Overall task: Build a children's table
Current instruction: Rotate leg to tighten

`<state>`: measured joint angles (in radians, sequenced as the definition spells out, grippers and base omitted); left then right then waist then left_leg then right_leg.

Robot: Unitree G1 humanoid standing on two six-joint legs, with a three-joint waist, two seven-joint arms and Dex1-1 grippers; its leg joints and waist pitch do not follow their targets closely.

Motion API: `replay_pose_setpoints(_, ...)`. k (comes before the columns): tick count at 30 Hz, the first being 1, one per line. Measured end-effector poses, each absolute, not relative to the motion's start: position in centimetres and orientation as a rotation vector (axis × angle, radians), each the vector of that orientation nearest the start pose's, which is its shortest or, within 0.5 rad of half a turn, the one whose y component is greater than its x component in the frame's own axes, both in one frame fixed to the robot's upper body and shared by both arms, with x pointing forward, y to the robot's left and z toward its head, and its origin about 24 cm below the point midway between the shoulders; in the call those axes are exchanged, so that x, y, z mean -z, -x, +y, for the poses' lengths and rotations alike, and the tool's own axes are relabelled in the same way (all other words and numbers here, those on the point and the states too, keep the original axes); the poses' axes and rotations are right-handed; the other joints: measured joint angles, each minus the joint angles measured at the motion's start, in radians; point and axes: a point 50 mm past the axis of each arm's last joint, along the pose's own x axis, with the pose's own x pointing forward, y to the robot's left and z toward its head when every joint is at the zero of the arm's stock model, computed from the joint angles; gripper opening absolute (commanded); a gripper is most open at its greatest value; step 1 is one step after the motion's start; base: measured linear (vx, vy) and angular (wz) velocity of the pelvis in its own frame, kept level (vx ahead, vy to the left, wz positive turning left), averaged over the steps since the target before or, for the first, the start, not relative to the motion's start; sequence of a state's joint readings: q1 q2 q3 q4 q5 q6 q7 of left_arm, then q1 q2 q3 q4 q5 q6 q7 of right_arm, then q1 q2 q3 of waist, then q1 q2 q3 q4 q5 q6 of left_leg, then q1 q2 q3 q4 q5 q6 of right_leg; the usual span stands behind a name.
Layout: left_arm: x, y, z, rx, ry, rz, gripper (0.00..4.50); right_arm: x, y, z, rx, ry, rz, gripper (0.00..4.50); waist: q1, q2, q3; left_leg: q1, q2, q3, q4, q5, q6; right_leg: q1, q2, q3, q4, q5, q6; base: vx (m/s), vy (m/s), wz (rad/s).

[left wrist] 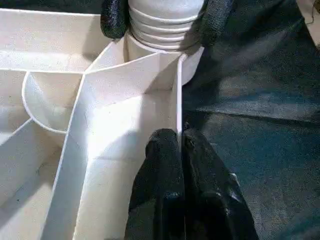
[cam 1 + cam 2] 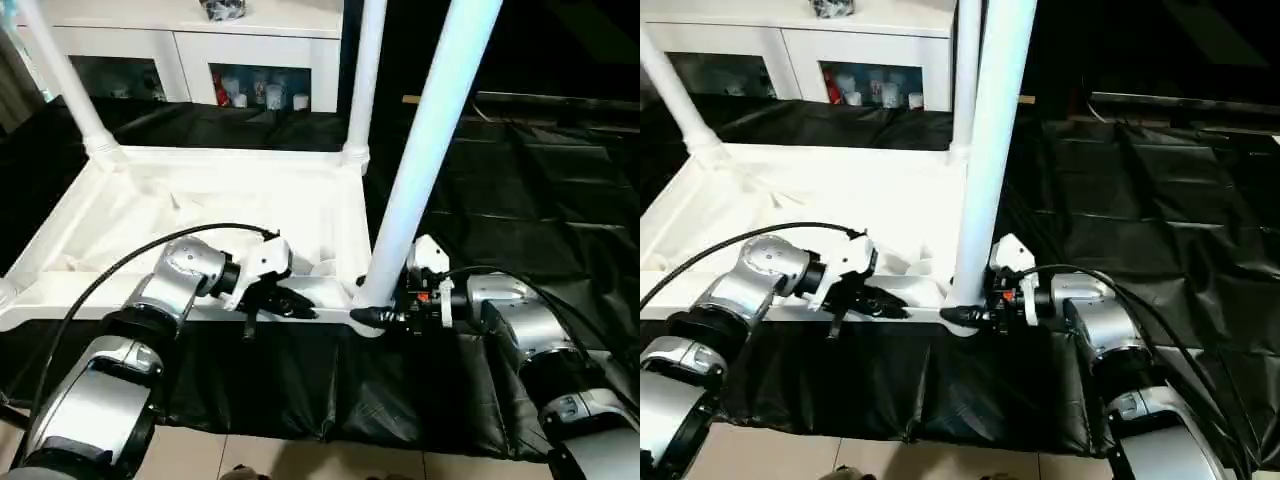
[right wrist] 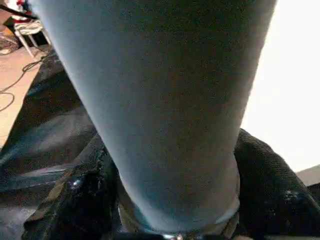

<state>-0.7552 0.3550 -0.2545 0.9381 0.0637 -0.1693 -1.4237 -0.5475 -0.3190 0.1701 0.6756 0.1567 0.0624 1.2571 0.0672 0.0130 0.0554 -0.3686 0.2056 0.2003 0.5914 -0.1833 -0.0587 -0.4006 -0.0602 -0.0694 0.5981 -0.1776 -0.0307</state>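
The white tabletop [image 2: 200, 200] lies upside down on a black cloth, ribbed underside facing up. Two white legs stand in its far corner sockets, one at the left [image 2: 60, 70] and one at the right [image 2: 365, 70]. A third leg [image 2: 430, 130] stands upright in the near right socket. My right gripper [image 2: 372, 316] holds this leg at its ribbed base, a black finger [image 1: 114, 17] on each side. My left gripper [image 1: 179, 140] is shut on the tabletop's thin near rim wall [image 1: 177, 100], just left of that socket.
A white cabinet [image 2: 250, 60] with glass doors stands behind the tabletop. The black cloth [image 2: 520, 180] spreads wide to the right and hangs over the front edge above a tiled floor [image 2: 300, 460]. A black cable [image 2: 120, 265] loops over my left forearm.
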Motion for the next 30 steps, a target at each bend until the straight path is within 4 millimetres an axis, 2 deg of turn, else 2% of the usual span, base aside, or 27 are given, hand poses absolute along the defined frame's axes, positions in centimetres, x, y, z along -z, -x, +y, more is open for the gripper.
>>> replay_pose_setpoints(2, -5.5, -33.1, 14.0, 1.484, -0.438, 0.442, 0.0, -4.0, -31.3, -13.7, -1.252, 0.073, 0.338, 2.77, -0.002, 0.0, 0.0, 0.001, 0.0, 0.0, 0.0, 0.0, 0.0, 0.0, 0.0, 0.0, 0.0, 0.0, 0.0, 0.0, 0.0, 0.0)
replay_pose_setpoints(5, -5.5, -34.3, 13.1, 1.328, -0.438, 0.441, 0.0, -3.3, -32.5, -13.0, -0.988, 0.044, 0.293, 2.76, -0.01, -0.002, -0.001, 0.003, -0.001, 0.0, 0.001, 0.0, -0.001, 0.001, 0.0, 0.001, 0.002, 0.0, 0.0, 0.0, 0.0, 0.0)
replay_pose_setpoints(10, -5.1, -35.4, 10.0, 1.133, -0.379, 0.43, 0.0, -2.9, -34.5, -12.2, -0.583, -0.02, 0.272, 2.75, -0.024, -0.002, -0.001, 0.004, -0.002, 0.0, 0.001, 0.0, -0.001, 0.001, -0.001, 0.003, 0.001, -0.003, 0.005, 0.0, 0.0, 0.0)
replay_pose_setpoints(15, -4.9, -35.6, 8.0, 1.055, -0.344, 0.412, 0.0, -3.0, -35.4, -11.5, -0.373, -0.041, 0.259, 2.75, -0.026, -0.001, -0.002, 0.004, -0.003, 0.0, 0.001, 0.0, 0.0, 0.002, -0.001, 0.003, 0.001, -0.001, 0.003, 0.0, 0.0, 0.0)
replay_pose_setpoints(16, -4.9, -35.6, 7.9, 1.049, -0.347, 0.409, 0.0, -3.0, -35.5, -11.4, -0.359, -0.033, 0.255, 2.75, -0.026, -0.001, -0.002, 0.003, -0.003, 0.0, 0.001, 0.0, 0.0, 0.002, -0.001, 0.003, 0.001, 0.0, 0.001, 0.0, 0.0, 0.0)
replay_pose_setpoints(17, -4.9, -35.6, 7.8, 1.048, -0.355, 0.407, 0.0, -3.1, -35.6, -11.4, -0.35, -0.022, 0.254, 3.31, -0.026, -0.001, -0.002, 0.003, -0.003, 0.0, 0.001, 0.0, 0.0, 0.002, -0.001, 0.003, 0.001, 0.0, 0.0, 0.0, 0.0, 0.0)
replay_pose_setpoints(18, -4.9, -35.6, 7.7, 1.05, -0.363, 0.402, 0.0, -3.1, -35.6, -11.4, -0.346, -0.016, 0.249, 3.45, -0.025, -0.001, -0.002, 0.003, -0.003, 0.0, 0.001, 0.0, 0.0, 0.002, -0.001, 0.003, 0.001, 0.0, 0.0, 0.0, 0.0, 0.0)
replay_pose_setpoints(21, -5.0, -35.6, 7.8, 1.057, -0.373, 0.389, 0.0, -3.1, -35.5, -11.3, -0.374, 0.007, 0.239, 3.45, -0.028, -0.001, -0.002, 0.001, -0.003, -0.001, 0.001, 0.0, 0.0, 0.001, -0.001, 0.002, 0.001, 0.0, 0.0, 0.0, 0.0, 0.0)
replay_pose_setpoints(23, -5.1, -35.6, 8.2, 1.075, -0.375, 0.384, 0.0, -3.1, -35.5, -11.6, -0.417, 0.028, 0.237, 3.84, -0.03, -0.001, -0.002, 0.001, -0.003, 0.0, 0.001, 0.0, 0.0, 0.001, -0.001, 0.002, 0.0, 0.0, 0.0, 0.0, 0.0, 0.0)
replay_pose_setpoints(26, -5.2, -35.4, 9.1, 1.121, -0.36, 0.38, 0.0, -3.3, -35.2, -12.1, -0.557, 0.074, 0.238, 3.84, -0.033, -0.001, -0.002, 0.0, -0.002, 0.0, -0.001, 0.0, 0.001, 0.0, -0.001, 0.002, -0.001, 0.0, 0.0, 0.0, 0.0, 0.0)
replay_pose_setpoints(30, -5.2, -34.5, 10.7, 1.241, -0.35, 0.38, 0.0, -3.5, -34.1, -13.2, -0.787, 0.133, 0.227, 3.84, -0.025, -0.001, -0.001, 0.0, 0.0, 0.0, -0.004, 0.002, 0.005, -0.001, 0.001, 0.0, -0.002, -0.002, 0.002, 0.0, 0.0, 0.0)
